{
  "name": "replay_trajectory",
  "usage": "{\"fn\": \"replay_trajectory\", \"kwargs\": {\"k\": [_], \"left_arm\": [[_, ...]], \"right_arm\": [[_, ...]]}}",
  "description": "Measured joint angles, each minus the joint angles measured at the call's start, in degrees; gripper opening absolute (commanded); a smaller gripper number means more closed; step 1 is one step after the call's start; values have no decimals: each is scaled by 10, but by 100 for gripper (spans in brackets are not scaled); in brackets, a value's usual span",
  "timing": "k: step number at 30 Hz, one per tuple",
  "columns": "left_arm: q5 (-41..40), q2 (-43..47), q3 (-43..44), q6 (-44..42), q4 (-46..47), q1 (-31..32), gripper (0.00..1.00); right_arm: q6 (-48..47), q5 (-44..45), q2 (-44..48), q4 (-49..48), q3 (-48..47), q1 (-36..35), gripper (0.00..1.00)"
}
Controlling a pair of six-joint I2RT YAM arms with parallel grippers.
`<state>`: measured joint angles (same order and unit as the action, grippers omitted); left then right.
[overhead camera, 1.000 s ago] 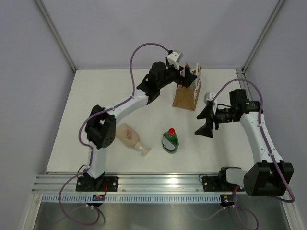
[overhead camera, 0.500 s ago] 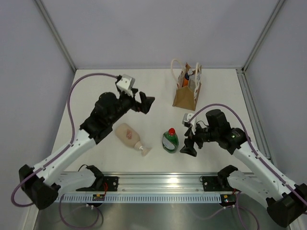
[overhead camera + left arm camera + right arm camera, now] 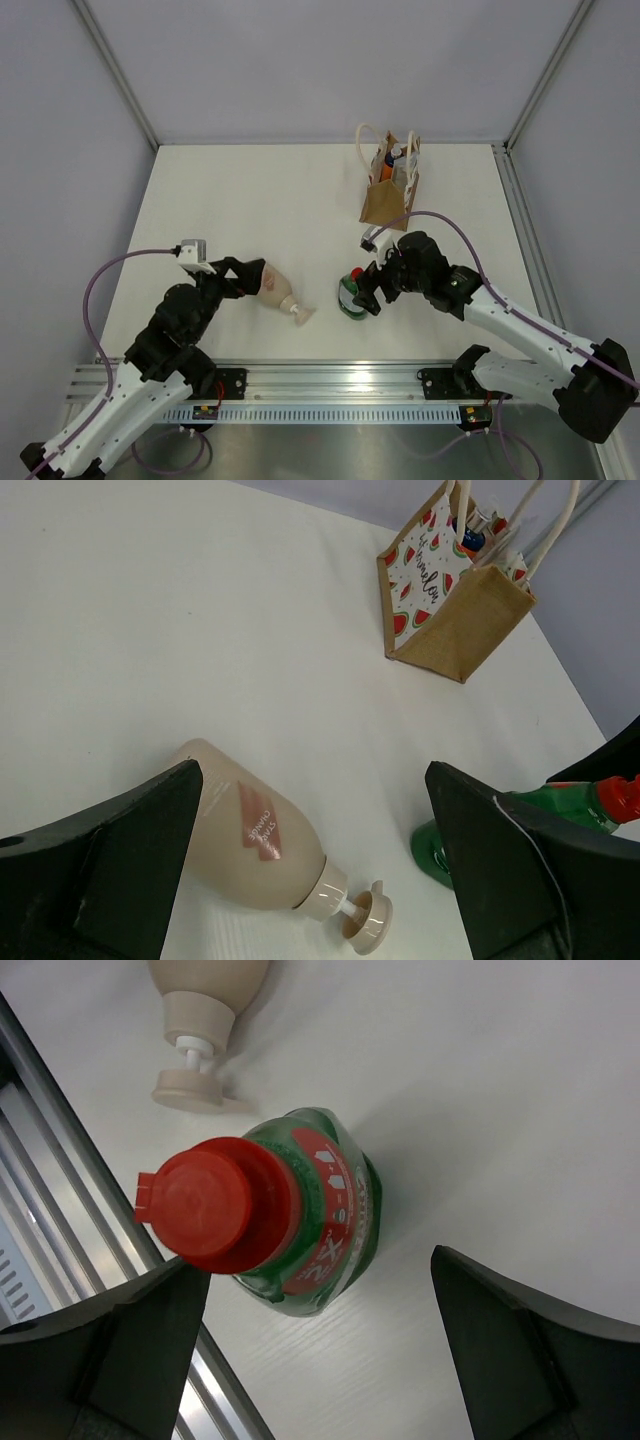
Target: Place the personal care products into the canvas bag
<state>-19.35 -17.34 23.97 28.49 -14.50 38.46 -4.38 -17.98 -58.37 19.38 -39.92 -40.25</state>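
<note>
The green bottle (image 3: 300, 1230) stands upright on the white table (image 3: 480, 1080), directly under my right pincer (image 3: 320, 1260) and between its 2 fingers. Its red cap (image 3: 205, 1210) is closer to the left finger than to the right one. That pincer's jaws are spread wide and clamp nothing. I cannot tell whether the left finger grazes the cap.

The beige pump bottle (image 3: 250, 840) lies on its side below my left pincer (image 3: 312, 780). It sits in the gap between the 2 fingers, nearer the left one, with its pump head pointing back towards my wrist. This pincer is spread wide too and grips nothing. From my right pincer, the pump head lies just beyond the green bottle, close to it but apart.

The canvas bag (image 3: 385, 205) stands upright well ahead of both pincers, straight beyond the right one and far to the front-right of the left one. Its 2 cream handles (image 3: 361, 138) loop up from the rim. The side facing my left pincer carries watermelon slices and dark lettering. An orange bottle (image 3: 386, 165) with a blue cap shows at the bag's mouth, beside something white that I cannot make out.

Behind both pincers, the metal rail (image 3: 340, 378) runs along the table's near edge.
</note>
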Motion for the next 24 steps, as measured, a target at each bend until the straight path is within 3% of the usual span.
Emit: {"fn": "replay_trajectory", "kwargs": {"k": [6, 9, 12, 13, 17, 20, 22, 24], "left_arm": [[-24, 37, -20, 31, -23, 0, 99], [-26, 35, -20, 35, -25, 0, 99], [-26, 24, -20, 37, -26, 0, 99], [-26, 22, -20, 38, -27, 0, 99], [-26, 20, -20, 46, -31, 0, 99], [-26, 26, -20, 49, -34, 0, 99], [-26, 29, -20, 49, -34, 0, 99], [-25, 30, -21, 49, -33, 0, 99]], "right_arm": [[32, 19, -45, -15, -7, -32, 98], [42, 24, -73, -22, -17, -45, 91], [49, 32, -93, -32, -23, -64, 73], [52, 38, -97, -34, -25, -66, 61], [60, 60, -107, -43, -33, -67, 31], [62, 74, -108, -43, -35, -68, 19], [61, 82, -108, -42, -36, -68, 0], [57, 85, -108, -40, -37, -65, 0]]}}
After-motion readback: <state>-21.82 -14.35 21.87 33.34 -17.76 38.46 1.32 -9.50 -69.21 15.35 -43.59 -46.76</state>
